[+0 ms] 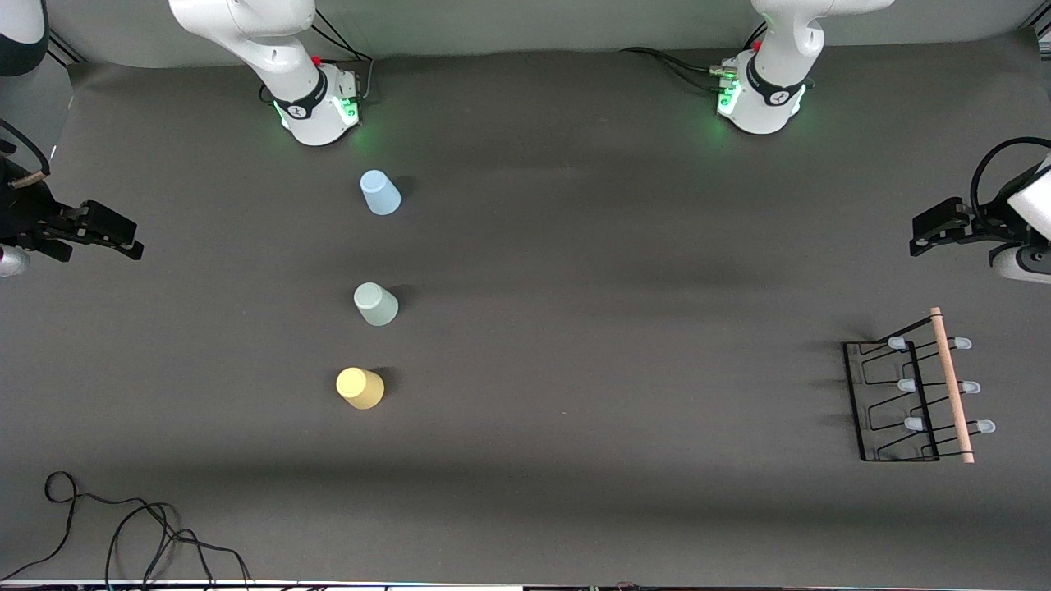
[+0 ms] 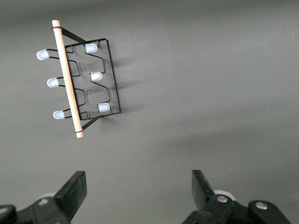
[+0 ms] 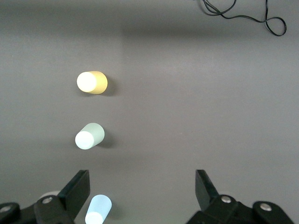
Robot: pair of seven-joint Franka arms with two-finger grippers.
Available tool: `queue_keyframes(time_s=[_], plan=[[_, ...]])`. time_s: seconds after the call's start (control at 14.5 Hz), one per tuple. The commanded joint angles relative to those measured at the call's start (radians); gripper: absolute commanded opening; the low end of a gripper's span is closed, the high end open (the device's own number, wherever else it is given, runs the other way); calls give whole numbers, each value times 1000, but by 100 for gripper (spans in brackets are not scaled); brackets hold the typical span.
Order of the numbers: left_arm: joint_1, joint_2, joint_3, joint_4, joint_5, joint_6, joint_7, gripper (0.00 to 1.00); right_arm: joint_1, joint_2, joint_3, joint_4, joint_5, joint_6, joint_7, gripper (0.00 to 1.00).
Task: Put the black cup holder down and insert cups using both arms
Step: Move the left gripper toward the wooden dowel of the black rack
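Three cups (image 1: 367,301) sit well apart from the black cup holder (image 1: 911,400), toward the right arm's end. Both claws gape empty: left gripper (image 2: 138,191) near the holder, right gripper (image 3: 142,191) over the cups. We'd grab its wooden handle (image 1: 951,384) dead-centre so nothing tips.
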Motion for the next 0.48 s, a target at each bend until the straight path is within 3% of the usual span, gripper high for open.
queue_keyframes(time_s=[0.0,0.41], plan=[[-7,-5,2,2,10,-7,-3,100,1,14,-4,30,-3,-22,-16,100],[-7,2,2,4,10,3,-1,100,6,14,-5,26,-5,-23,-16,100]])
